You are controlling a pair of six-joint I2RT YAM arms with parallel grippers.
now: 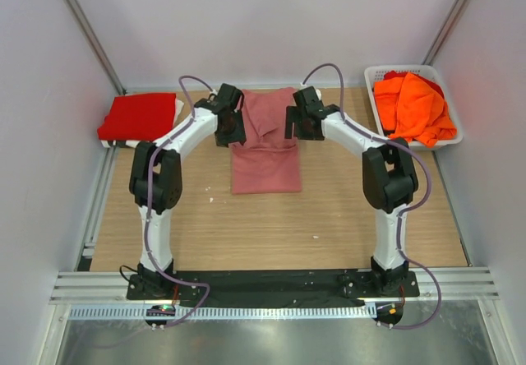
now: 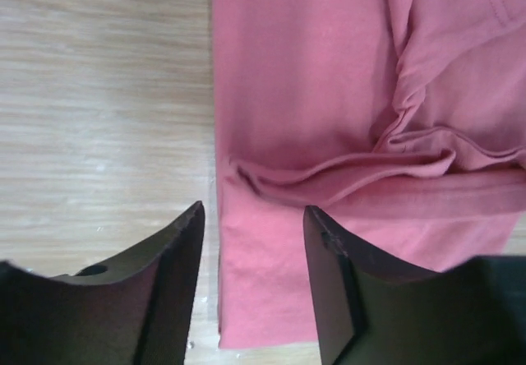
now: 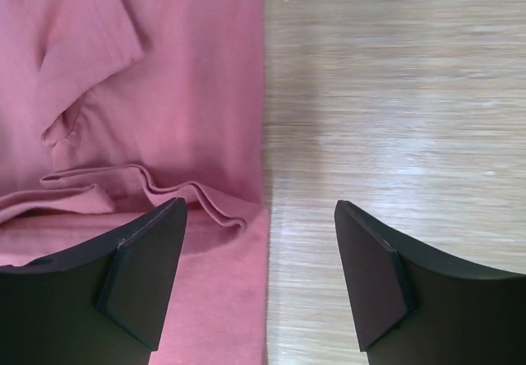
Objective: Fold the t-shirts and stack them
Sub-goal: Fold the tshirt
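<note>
The dusty rose-pink t-shirt (image 1: 265, 147) lies on the table's middle back, folded into a narrow strip, with rumpled folds across its far part. My left gripper (image 1: 231, 131) is open above its left edge; the wrist view shows the shirt (image 2: 329, 118) with that edge between the fingers (image 2: 168, 274). My right gripper (image 1: 293, 127) is open above its right edge, which shows in the wrist view (image 3: 164, 94) between the fingers (image 3: 144, 274). A folded bright red t-shirt (image 1: 138, 117) lies at the back left. Orange t-shirts (image 1: 413, 106) lie heaped in the basket.
The white lattice basket (image 1: 376, 76) stands at the back right corner. White walls close the table on three sides. Bare wood table (image 1: 271, 233) lies between the pink shirt and the arm bases.
</note>
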